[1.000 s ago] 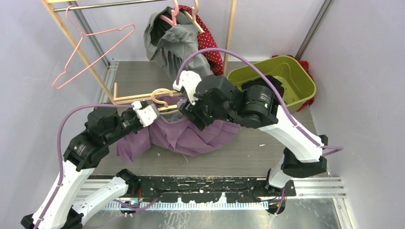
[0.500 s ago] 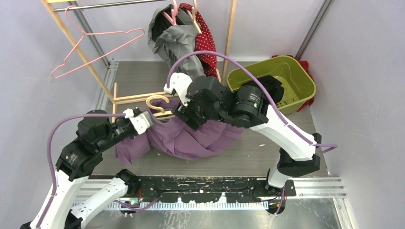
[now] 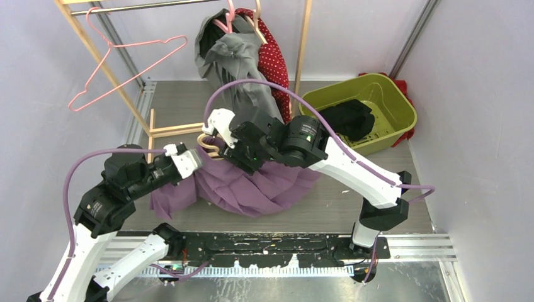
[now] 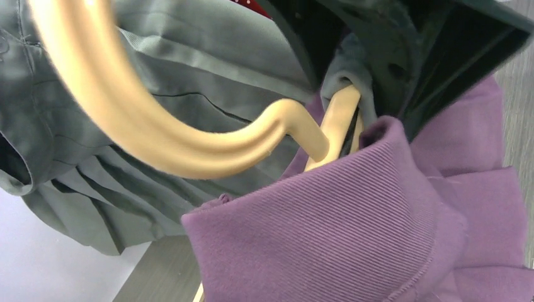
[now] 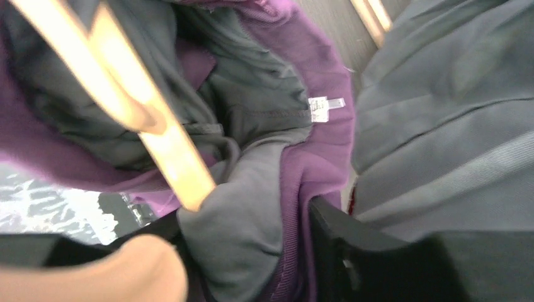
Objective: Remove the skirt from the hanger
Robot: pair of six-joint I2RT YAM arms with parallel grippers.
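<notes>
While the hanger (image 3: 208, 141) needed anchoring | right gripper (image 3: 223, 135) at its 3 o'clock, jaws mid-wide, clamped on waistband plus grey lining | left gripper (image 3: 186, 160) at 9 o'clock, narrow, pinched skirt (image 3: 252, 189) waistband, likely to peel it | skirt bunched on table (image 3: 352, 195) toward 5 o'clock, not yet freed

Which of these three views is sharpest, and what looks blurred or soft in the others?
Top external: evenly lit and sharp, with the purple skirt and green bin crisp. Left wrist: the wooden hanger hook, close to the lens, is soft, while the skirt's ribbed waistband is sharp. Right wrist: the hanger bar is smeared, and the white label is only slightly soft.
</notes>
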